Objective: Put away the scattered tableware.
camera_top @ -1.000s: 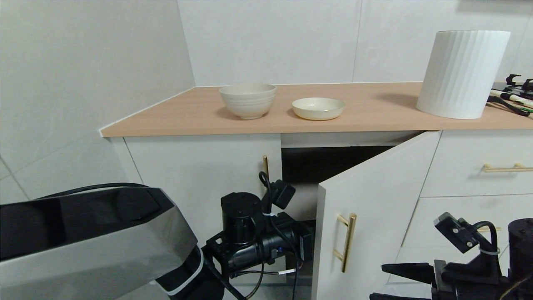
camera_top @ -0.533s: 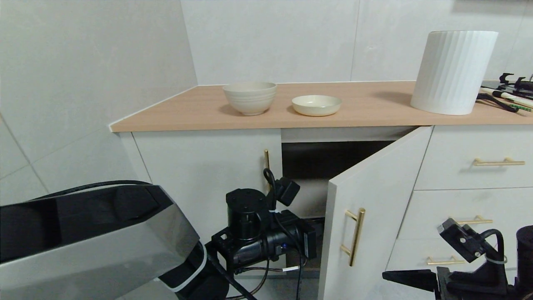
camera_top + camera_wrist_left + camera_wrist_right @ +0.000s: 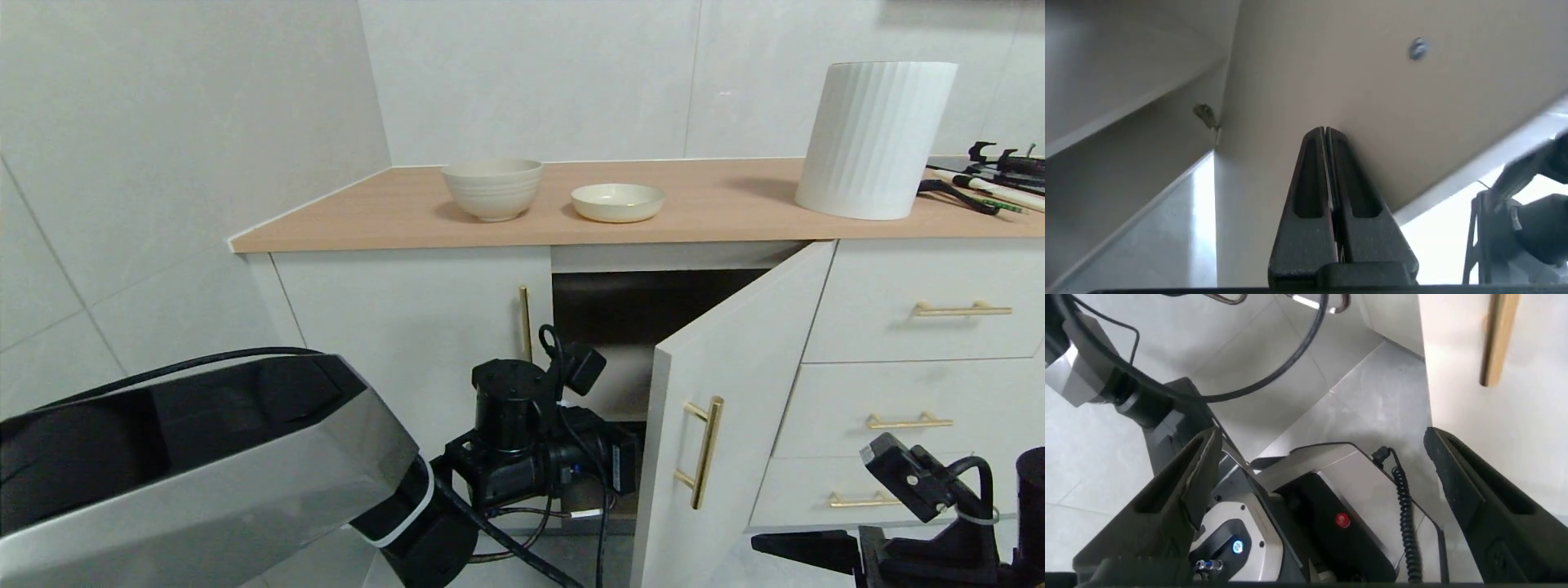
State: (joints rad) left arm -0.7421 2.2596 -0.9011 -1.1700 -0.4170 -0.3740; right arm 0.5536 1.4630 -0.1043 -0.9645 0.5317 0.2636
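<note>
A ribbed cream bowl and a shallow cream dish stand side by side on the wooden countertop. Below them a white cabinet door with a gold handle hangs partly open over a dark compartment. My left wrist sits low at the cabinet opening, behind the door's edge. In the left wrist view my left gripper is shut on nothing, close to the door's inner face. My right gripper stands open and empty, low in front of the drawers.
A tall white ribbed container stands on the right of the counter, with loose utensils beyond it. Drawers with gold handles fill the right side. A closed door and a tiled wall bound the left.
The head camera has drawn back and shifted. The cabinet door has swung wider open, with my left wrist staying behind its edge.
</note>
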